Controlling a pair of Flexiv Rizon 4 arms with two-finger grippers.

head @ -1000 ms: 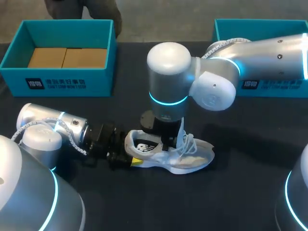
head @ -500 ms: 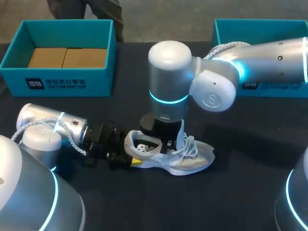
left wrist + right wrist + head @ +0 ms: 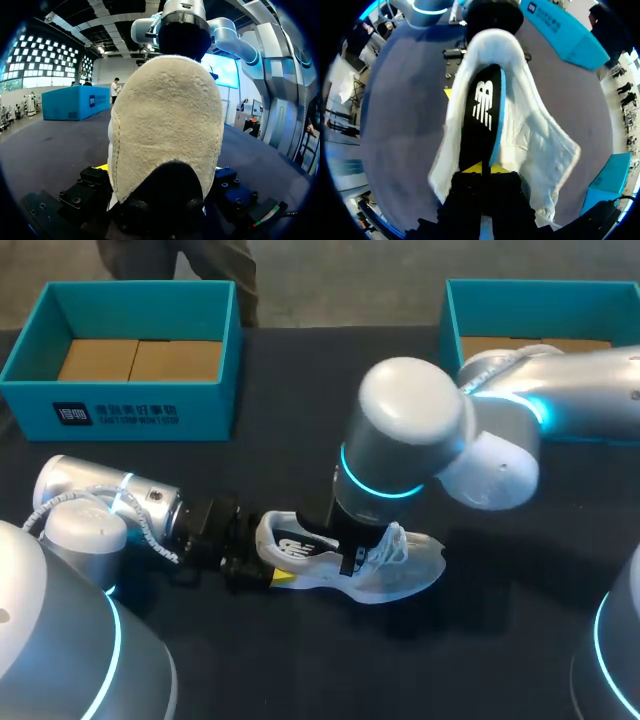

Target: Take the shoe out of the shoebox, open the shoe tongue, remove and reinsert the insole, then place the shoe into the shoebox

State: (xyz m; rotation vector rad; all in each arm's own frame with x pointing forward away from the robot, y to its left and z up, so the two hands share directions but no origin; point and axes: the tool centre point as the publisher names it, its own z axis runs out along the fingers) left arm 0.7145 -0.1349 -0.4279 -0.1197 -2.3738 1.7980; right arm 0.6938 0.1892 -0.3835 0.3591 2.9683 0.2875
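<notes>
Left hand (image 3: 270, 565) clamps the heel of the white lace-up fabric sneaker (image 3: 390, 578), which rests on the dark tabletop (image 3: 300, 660). Above it, right hand (image 3: 482, 170) pinches the black foam insole (image 3: 481, 115). This looks like the insole-removal step. Next, the right hand should lift the insole clear while the left hand steadies the sneaker.

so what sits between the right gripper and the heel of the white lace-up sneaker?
The black insole, running from the right gripper through the white lace-up sneaker to its heel; the right wrist view shows it.
</notes>
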